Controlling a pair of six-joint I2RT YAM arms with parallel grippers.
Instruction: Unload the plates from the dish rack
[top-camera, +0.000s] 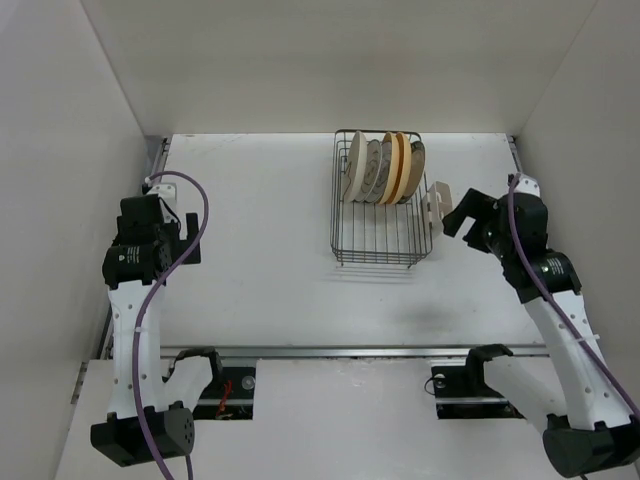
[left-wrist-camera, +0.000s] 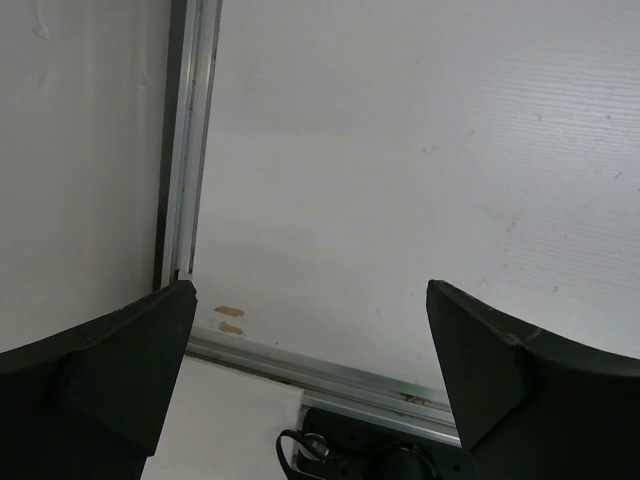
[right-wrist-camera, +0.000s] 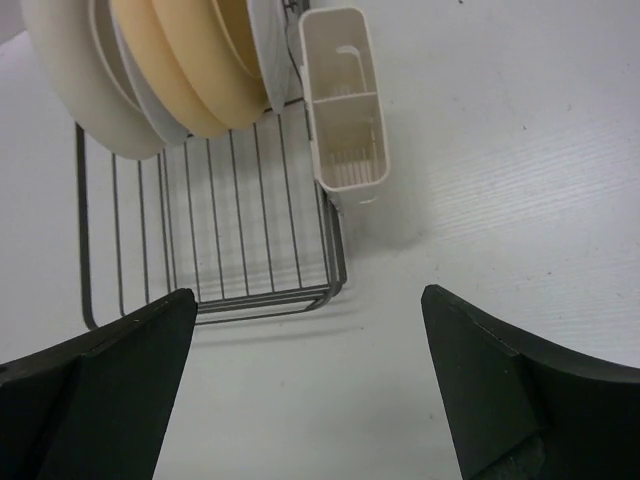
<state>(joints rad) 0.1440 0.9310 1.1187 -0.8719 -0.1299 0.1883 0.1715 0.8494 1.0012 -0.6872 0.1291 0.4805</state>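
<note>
Plates (top-camera: 384, 168) sitting in the dish rack (top-camera: 380, 262) at 12 o'clock.
Left gripper (left-wrist-camera: 310, 300) and right gripper (right-wrist-camera: 308, 300) hovering, jaws spread, gripping nothing.

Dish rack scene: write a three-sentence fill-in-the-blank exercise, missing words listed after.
The left gripper and the right gripper both stand ____.
The plates stand on edge at the dish rack's ____ end, away from the arms.
The beige cutlery holder hangs on the rack's side facing the ____ gripper.
Missing: open; far; right.
</note>
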